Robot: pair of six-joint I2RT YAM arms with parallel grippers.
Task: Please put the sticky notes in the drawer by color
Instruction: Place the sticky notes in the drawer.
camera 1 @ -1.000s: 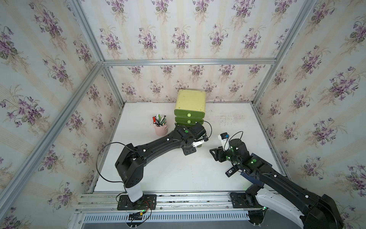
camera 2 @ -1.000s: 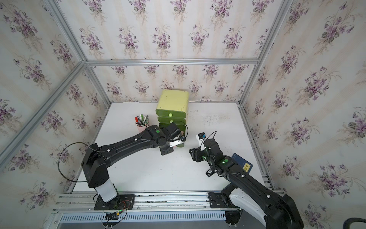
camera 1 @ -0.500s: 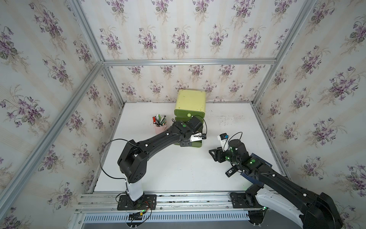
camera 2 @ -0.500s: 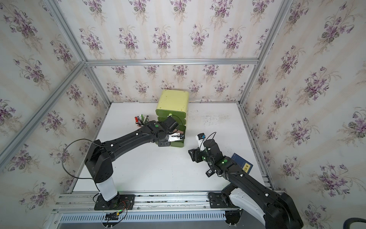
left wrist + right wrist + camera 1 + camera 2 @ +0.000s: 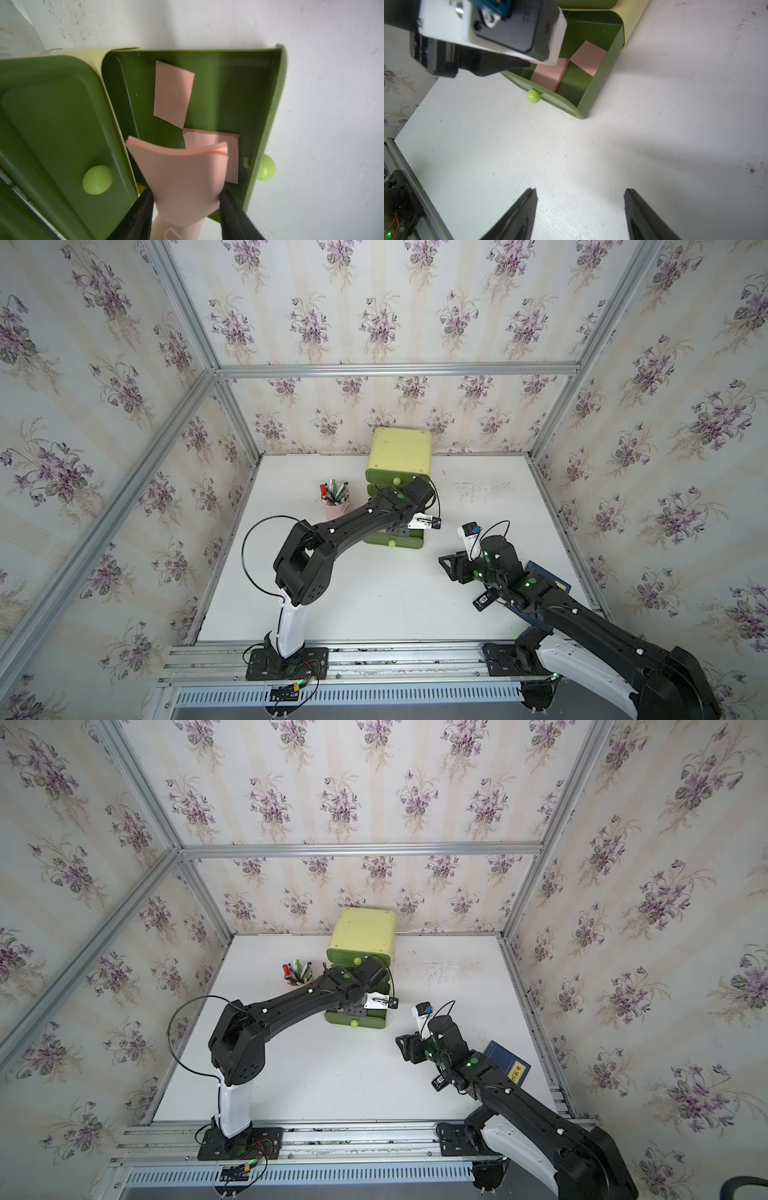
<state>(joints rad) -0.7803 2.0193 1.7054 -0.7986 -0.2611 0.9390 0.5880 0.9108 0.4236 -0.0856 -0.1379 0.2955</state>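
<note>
The drawer chest (image 5: 401,445) (image 5: 365,928) stands at the back of the table with its bottom drawer (image 5: 270,124) pulled out. Two salmon pink sticky notes (image 5: 173,93) (image 5: 230,149) lie flat inside it, and the right wrist view shows them too (image 5: 589,58). My left gripper (image 5: 186,192) hangs over that drawer's front, shut on a bent pink pad of sticky notes (image 5: 182,176). Its fingers press the pad's two sides. My right gripper (image 5: 580,190) (image 5: 449,566) is open and holds nothing, low over the bare table right of the drawer.
A pink pen cup (image 5: 336,502) stands left of the chest, close to my left arm. A dark blue book (image 5: 509,1063) lies at the right edge, partly under my right arm. The middle drawer's front and knob (image 5: 97,179) sit just above the open one.
My left wrist has swung back, over the open bottom drawer, carrying the pink pad. The right arm has hardly moved.
</note>
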